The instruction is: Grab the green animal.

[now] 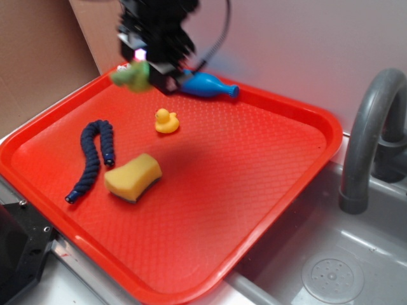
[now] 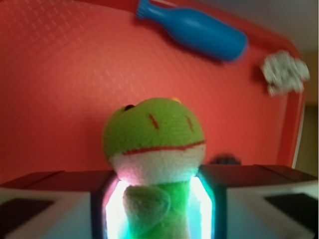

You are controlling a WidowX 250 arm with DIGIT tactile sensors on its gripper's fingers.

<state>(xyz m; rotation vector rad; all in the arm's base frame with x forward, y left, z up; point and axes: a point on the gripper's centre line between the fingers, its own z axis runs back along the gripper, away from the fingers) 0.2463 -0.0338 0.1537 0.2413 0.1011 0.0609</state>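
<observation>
The green animal [image 1: 131,75] is a fuzzy green plush with a white jaw and a red mouth line. My gripper [image 1: 147,71] is shut on it and holds it above the far left part of the red tray [image 1: 254,190]. In the wrist view the plush [image 2: 154,149] fills the middle, its body squeezed between my two glowing pads [image 2: 115,209], its head sticking out past them. My gripper [image 2: 157,211] is closed round its body.
A small yellow rubber duck [image 1: 166,121], a yellow sponge [image 1: 133,176] and a dark blue twisted rope [image 1: 94,155] lie on the tray. A blue bottle lies at the tray's far edge, also in the wrist view [image 2: 199,32]. A grey sink [image 1: 331,267] and tap [image 1: 372,133] are at the right.
</observation>
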